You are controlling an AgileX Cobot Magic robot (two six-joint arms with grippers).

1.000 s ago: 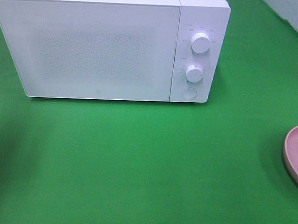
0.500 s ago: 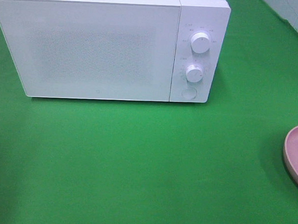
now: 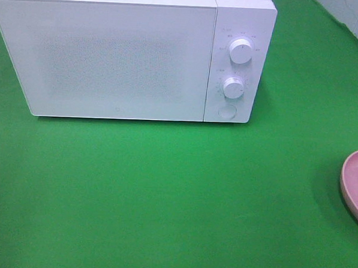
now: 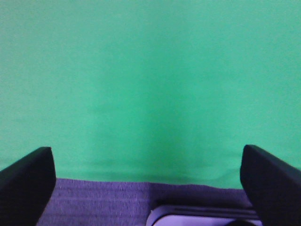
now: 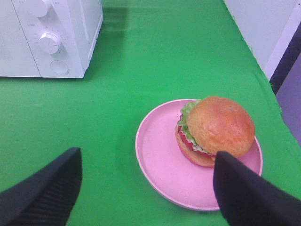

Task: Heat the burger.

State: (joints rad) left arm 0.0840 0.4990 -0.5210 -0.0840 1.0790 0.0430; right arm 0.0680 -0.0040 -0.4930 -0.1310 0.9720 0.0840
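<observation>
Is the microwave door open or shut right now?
Shut. The microwave door sits flush with the control panel; the burger lies on the pink plate outside.

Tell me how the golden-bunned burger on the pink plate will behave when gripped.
The layered burger with glossy domed bun probably squashes and may shear apart at the lettuce and tomato. Its shiny bun looks slippery. It sits off-centre near the round pink plate rim, so a push could slide it off.

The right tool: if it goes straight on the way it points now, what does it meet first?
Most likely the pink plate, near its rim; the right tool stands open above it. The burger lies farther along, but depth is unclear.
</observation>
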